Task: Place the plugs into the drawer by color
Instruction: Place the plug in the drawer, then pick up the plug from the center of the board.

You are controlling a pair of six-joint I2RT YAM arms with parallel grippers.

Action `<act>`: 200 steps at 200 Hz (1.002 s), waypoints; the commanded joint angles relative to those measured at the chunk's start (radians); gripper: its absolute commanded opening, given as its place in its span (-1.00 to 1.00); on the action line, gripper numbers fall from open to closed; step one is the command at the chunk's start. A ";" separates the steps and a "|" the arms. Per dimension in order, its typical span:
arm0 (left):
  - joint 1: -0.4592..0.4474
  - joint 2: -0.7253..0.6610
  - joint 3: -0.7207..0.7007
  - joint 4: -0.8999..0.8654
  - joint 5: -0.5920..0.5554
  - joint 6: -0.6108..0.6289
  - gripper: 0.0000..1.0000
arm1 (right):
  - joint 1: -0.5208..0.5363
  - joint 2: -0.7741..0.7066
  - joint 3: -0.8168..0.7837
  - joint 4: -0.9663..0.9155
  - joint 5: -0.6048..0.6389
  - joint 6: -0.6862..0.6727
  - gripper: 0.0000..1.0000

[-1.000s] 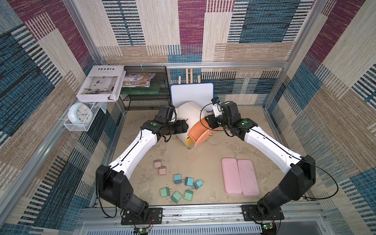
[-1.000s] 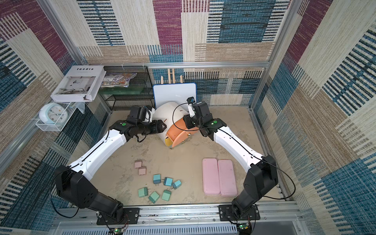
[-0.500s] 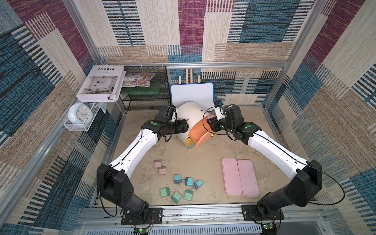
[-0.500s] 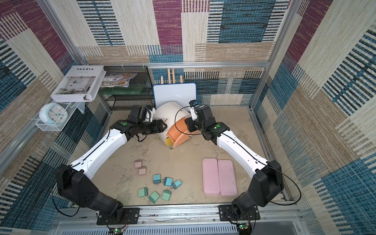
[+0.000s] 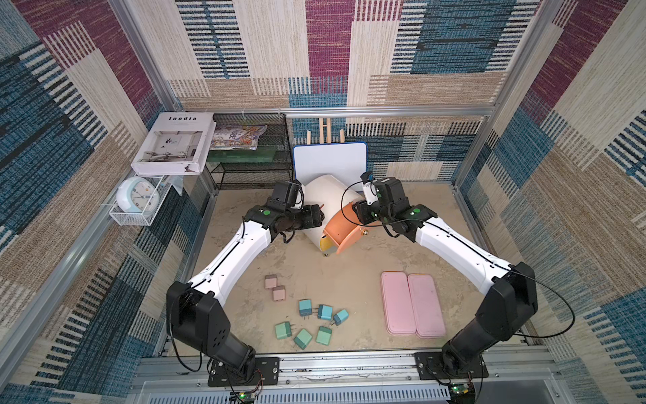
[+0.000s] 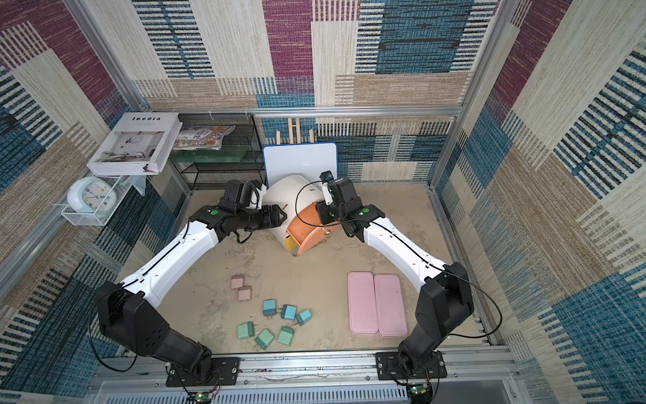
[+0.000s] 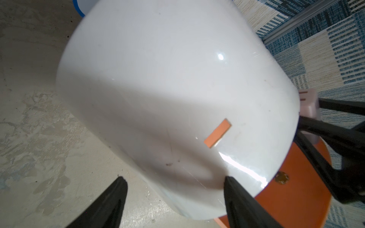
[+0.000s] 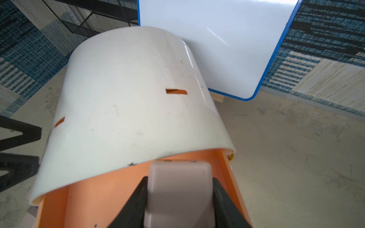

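Table (image 5: 349,266), drawer (image 5: 325,196) far centre, whiteboard (image 5: 330,162) behind it, shelf (image 5: 251,168) far left, two pink plugs (image 5: 271,281), three blue plugs (image 5: 306,307), three green plugs (image 5: 283,330) near centre, two trays (image 5: 412,304) near right.

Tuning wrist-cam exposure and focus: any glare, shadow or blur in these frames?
Left wrist view: bright glare streak and a broad shadow band on the white cabinet; pink plug at the edge is smeared. Right wrist view: that plug, in the right claw, is soft, close to the lens; glare streak on the whiteboard. Both top views: sharp, evenly lit.
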 commanded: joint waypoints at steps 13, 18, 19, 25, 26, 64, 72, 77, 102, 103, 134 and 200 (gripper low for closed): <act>0.001 -0.005 0.009 -0.008 -0.011 0.017 0.62 | -0.002 0.031 0.038 -0.082 0.068 -0.041 -0.03; 0.001 -0.007 0.010 -0.008 -0.011 0.019 0.62 | -0.003 0.035 0.042 -0.085 0.070 -0.045 0.00; 0.001 -0.007 0.011 -0.007 -0.011 0.019 0.62 | -0.003 0.035 0.042 -0.085 0.071 -0.045 0.01; 0.001 -0.009 0.012 -0.010 -0.012 0.020 0.62 | -0.004 0.037 0.047 -0.088 0.074 -0.049 0.04; 0.001 -0.010 0.012 -0.010 -0.012 0.021 0.62 | -0.003 0.037 0.046 -0.089 0.074 -0.049 0.04; 0.002 -0.036 0.024 -0.030 -0.025 0.034 0.63 | -0.011 0.042 0.058 -0.095 0.058 -0.054 0.22; 0.002 -0.043 0.024 -0.031 -0.029 0.037 0.64 | -0.011 0.042 0.062 -0.097 0.050 -0.054 0.25; 0.002 -0.047 0.024 -0.034 -0.030 0.039 0.64 | -0.011 0.044 0.066 -0.099 0.050 -0.055 0.26; 0.002 -0.070 0.033 -0.061 -0.036 0.055 0.64 | -0.011 0.026 0.095 -0.113 0.031 -0.062 0.28; 0.003 -0.071 0.034 -0.061 -0.036 0.056 0.64 | -0.011 0.025 0.096 -0.114 0.030 -0.062 0.28; 0.011 -0.125 0.016 -0.111 -0.066 0.096 0.63 | -0.008 -0.042 0.140 -0.120 -0.038 -0.076 0.34; 0.101 -0.268 -0.119 -0.164 -0.113 0.113 0.63 | 0.227 -0.146 0.016 -0.009 -0.042 -0.134 0.37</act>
